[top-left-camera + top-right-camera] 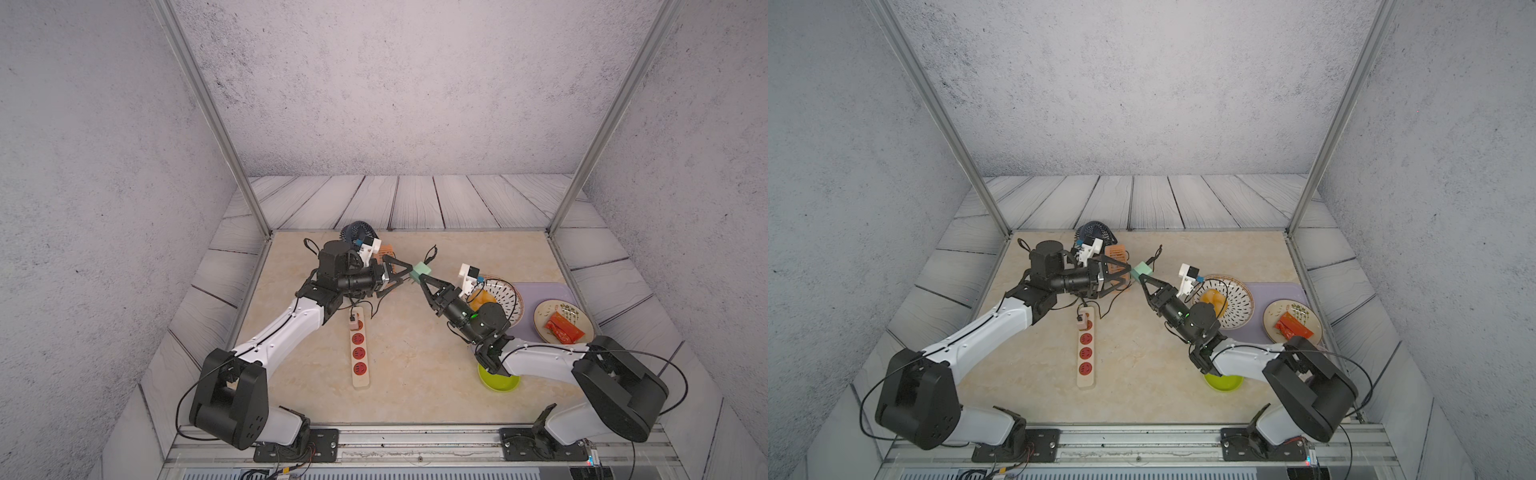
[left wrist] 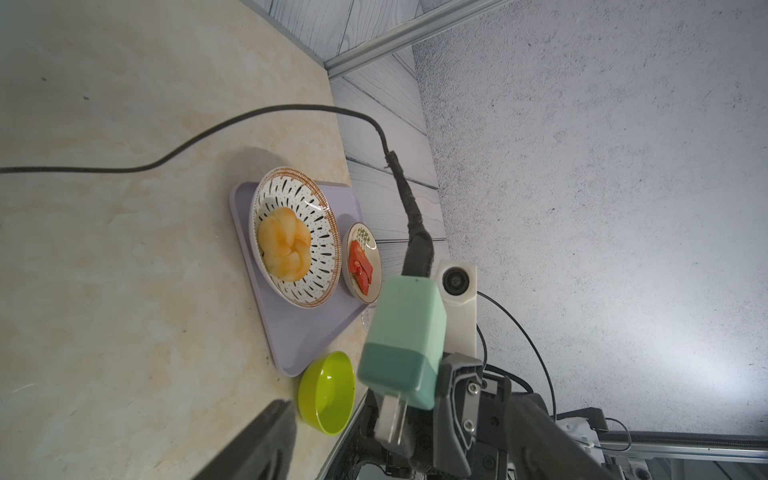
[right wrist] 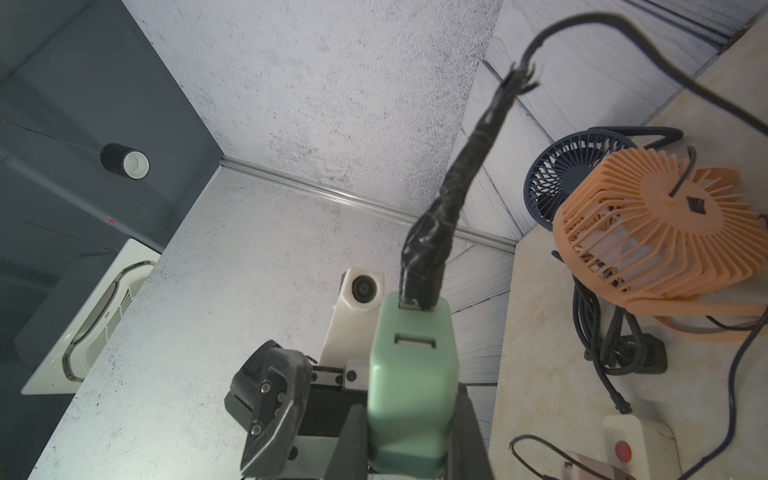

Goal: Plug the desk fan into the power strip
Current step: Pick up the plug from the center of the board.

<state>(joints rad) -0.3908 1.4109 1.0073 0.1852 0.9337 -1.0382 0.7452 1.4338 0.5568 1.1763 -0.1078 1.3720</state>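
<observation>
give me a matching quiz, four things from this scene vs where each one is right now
1 green adapter
2 power strip
3 lime bowl
4 orange fan

a partly under the right arm
b gripped by the right end effector
c beside the dark blue fan
d flat on the table, by the left arm

Pairs: 1-b, 2-d, 3-a, 4-c
</observation>
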